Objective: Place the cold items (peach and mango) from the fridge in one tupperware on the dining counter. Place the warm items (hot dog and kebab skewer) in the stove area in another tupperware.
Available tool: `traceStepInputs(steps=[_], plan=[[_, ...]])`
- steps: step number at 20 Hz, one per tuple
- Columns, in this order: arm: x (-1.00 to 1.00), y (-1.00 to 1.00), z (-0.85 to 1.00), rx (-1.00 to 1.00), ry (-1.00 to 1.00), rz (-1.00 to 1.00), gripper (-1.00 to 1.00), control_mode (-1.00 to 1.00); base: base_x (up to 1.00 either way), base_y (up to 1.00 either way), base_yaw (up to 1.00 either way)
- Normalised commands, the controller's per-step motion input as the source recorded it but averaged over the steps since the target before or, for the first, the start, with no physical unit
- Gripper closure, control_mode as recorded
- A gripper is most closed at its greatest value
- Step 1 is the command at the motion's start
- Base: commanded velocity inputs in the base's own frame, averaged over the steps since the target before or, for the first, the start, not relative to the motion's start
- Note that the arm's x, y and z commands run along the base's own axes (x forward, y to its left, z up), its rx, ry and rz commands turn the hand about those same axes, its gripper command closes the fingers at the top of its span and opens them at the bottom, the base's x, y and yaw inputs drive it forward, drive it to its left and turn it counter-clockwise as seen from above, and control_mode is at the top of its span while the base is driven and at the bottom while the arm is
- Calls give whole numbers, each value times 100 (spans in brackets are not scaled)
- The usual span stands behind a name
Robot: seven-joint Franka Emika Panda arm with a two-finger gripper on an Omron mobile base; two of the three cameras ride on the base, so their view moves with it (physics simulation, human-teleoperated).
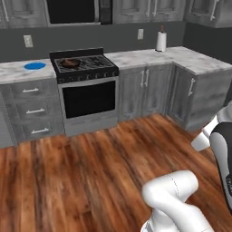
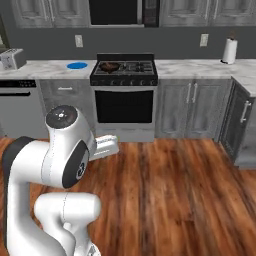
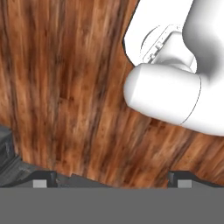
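On the stove point(image 1: 84, 67), a dark pan point(image 1: 70, 63) at the back left burner holding reddish-brown food, too small to name; same pan point(image 2: 108, 65) clearer from the right base. Left of the stove on the grey counter point(image 1: 18, 71), a blue round lid or dish point(image 1: 35, 66). Toaster point(image 2: 11, 58) seen from the right base; paper towel roll point(image 1: 161, 41) far right. In the hand view, gripper point(image 3: 112, 179) with fingertips point(image 3: 40, 179) wide apart, holding nothing, over wooden floor point(image 3: 65, 87).
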Motion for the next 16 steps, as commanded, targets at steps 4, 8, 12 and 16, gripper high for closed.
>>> traceStepInputs(steps=[4,8,12,16], plan=[[0,0,0,0,0,0,-100,100,100,0,21],[0,0,0,0,0,0,-100,100,100,-1,18],[0,0,0,0,0,0,-100,100,100,0,9],[0,0,0,0,0,0,-100,100,100,1,1]])
